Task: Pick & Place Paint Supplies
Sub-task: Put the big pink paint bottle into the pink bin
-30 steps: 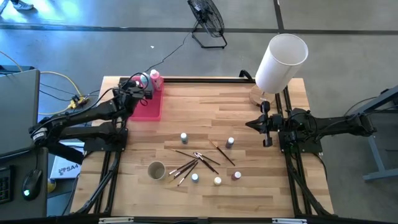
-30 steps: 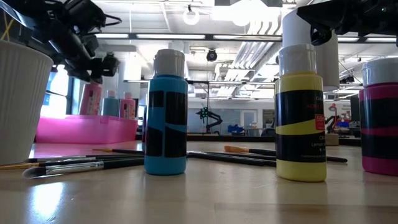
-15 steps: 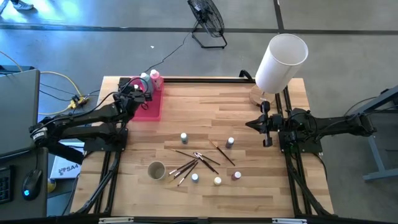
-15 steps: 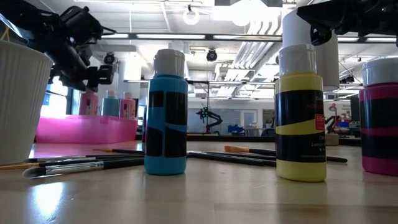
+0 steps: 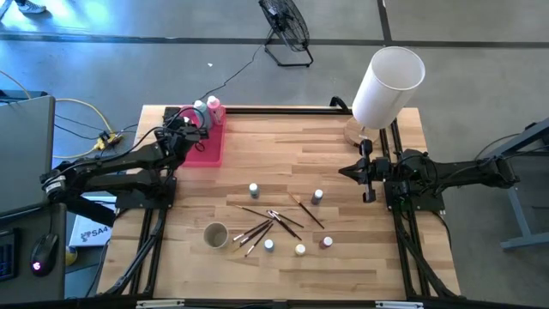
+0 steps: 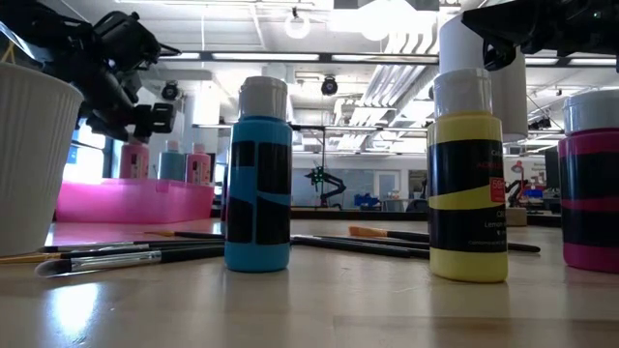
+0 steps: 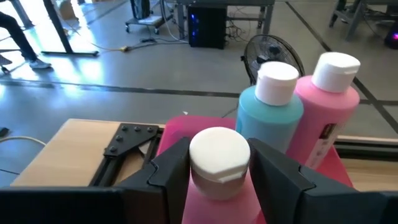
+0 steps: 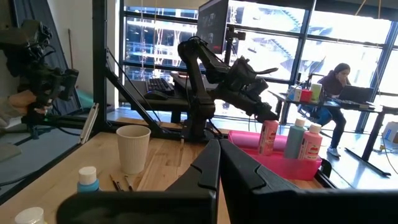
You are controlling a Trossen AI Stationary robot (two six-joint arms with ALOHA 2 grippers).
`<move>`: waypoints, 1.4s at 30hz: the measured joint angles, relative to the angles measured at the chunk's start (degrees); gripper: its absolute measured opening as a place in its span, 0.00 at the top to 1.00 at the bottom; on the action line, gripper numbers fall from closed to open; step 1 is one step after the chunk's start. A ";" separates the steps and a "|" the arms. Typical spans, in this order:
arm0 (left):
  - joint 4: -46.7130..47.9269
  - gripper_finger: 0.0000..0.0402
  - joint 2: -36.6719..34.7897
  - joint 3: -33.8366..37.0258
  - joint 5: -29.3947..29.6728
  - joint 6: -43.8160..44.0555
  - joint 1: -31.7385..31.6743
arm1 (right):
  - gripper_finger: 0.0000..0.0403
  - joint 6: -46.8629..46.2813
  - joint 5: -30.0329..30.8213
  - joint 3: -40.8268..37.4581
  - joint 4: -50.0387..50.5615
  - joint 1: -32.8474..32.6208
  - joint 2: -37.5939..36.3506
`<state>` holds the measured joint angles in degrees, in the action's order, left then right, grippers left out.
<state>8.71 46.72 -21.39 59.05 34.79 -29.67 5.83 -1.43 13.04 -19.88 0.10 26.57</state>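
My left gripper (image 7: 219, 146) is over the far end of the pink tray (image 5: 207, 148), part open around a pink squeeze bottle (image 6: 135, 159). A teal bottle (image 7: 268, 118) and a second pink bottle (image 7: 326, 109) stand upright in the tray just beyond it. Tiny capped paint pots (image 5: 254, 189) (image 5: 317, 196) (image 5: 300, 250) stand on the table's middle. Thin dark-handled brushes (image 5: 270, 221) lie scattered among them. My right gripper (image 5: 367, 172) is shut and hovers above the table's right side, touching nothing. My left gripper has loosened around the pink bottle's white cap (image 7: 219, 155), a finger on each side. The bottle stands upright below the gripper, its lower part down inside the tray. The tray wall hides its base.
A white paper cup (image 5: 215, 234) stands near the brushes. The big white cylinder lampshade (image 5: 388, 84) stands at the far right corner. In the low view a blue pot (image 6: 257, 174), a yellow pot (image 6: 468, 174) and a magenta pot (image 6: 590, 188) stand close to the camera. A person sits in the room beyond the table.
My left gripper has moved down and slightly toward the table's left edge, carrying the pink bottle. The bottle now sits lower in the tray beside the other two. Over the last half second it has kept still.
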 joint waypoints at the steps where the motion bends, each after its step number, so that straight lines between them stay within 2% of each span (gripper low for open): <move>1: 0.00 0.61 0.00 0.00 -0.62 0.00 0.00 | 0.99 0.00 0.00 0.00 0.00 0.02 0.00; 5: -0.07 0.57 -0.05 0.00 -3.08 -0.64 0.00 | 0.99 0.00 0.00 0.00 0.00 0.02 0.00; 16: 0.10 0.25 -0.13 -0.27 0.06 -3.69 0.02 | 0.99 0.00 0.00 0.00 -0.01 0.02 0.02; 24: 2.87 0.21 -1.96 -6.78 -3.50 -11.81 0.04 | 0.99 0.00 -0.02 0.00 0.00 -0.01 0.01; 29: 13.79 0.21 -3.70 -13.49 -7.29 -12.06 0.04 | 0.99 -0.03 0.00 0.00 0.00 0.02 0.02; 33: 24.20 0.25 -4.37 -18.32 -16.06 -10.50 0.04 | 0.99 -0.07 0.00 0.00 0.00 0.02 0.02; 36: 29.57 0.34 -4.35 -20.55 -23.37 -10.28 0.04 | 0.99 -0.11 0.00 0.00 0.00 0.02 0.01; 42: 33.91 0.60 -4.31 -21.27 -39.60 -10.43 0.05 | 0.99 -0.18 0.00 0.00 0.02 0.02 0.02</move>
<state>42.62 42.41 -42.65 19.45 24.36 -29.62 5.65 -1.43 13.04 -19.86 0.12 26.59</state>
